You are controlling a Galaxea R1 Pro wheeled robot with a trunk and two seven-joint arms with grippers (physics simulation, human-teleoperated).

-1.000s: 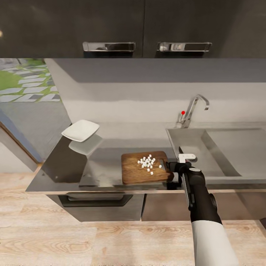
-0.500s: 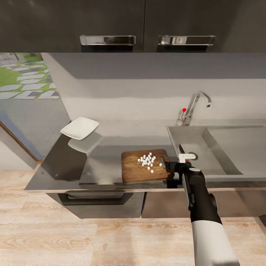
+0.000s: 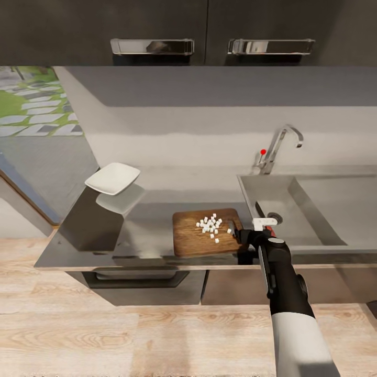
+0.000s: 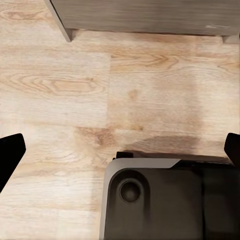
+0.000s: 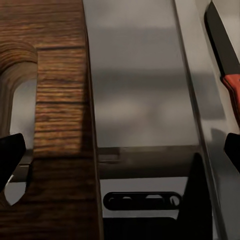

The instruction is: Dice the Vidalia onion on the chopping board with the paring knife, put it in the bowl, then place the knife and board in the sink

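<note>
The brown chopping board (image 3: 196, 241) lies on the grey countertop (image 3: 146, 225), with diced onion (image 3: 211, 225) piled on its right half. My right gripper (image 3: 239, 234) is open at the board's right end. In the right wrist view its fingers straddle the slotted end of the board (image 5: 60, 95) and bare counter. The paring knife (image 5: 223, 55), dark blade and reddish handle, lies just beyond, in the sink (image 3: 262, 196). The white bowl (image 3: 112, 178) sits at the counter's far left. My left gripper (image 4: 120, 150) is open above the wooden floor.
A chrome tap (image 3: 278, 146) with a red dot stands behind the sink. Dark wall cabinets (image 3: 209, 31) with bar handles hang above. A window (image 3: 31, 99) is on the left. The robot's base (image 4: 165, 200) is below the left gripper.
The whole head view has shifted slightly, so the camera moved. My right gripper stays open at the board's right end. Nothing was taken hold of or let go.
</note>
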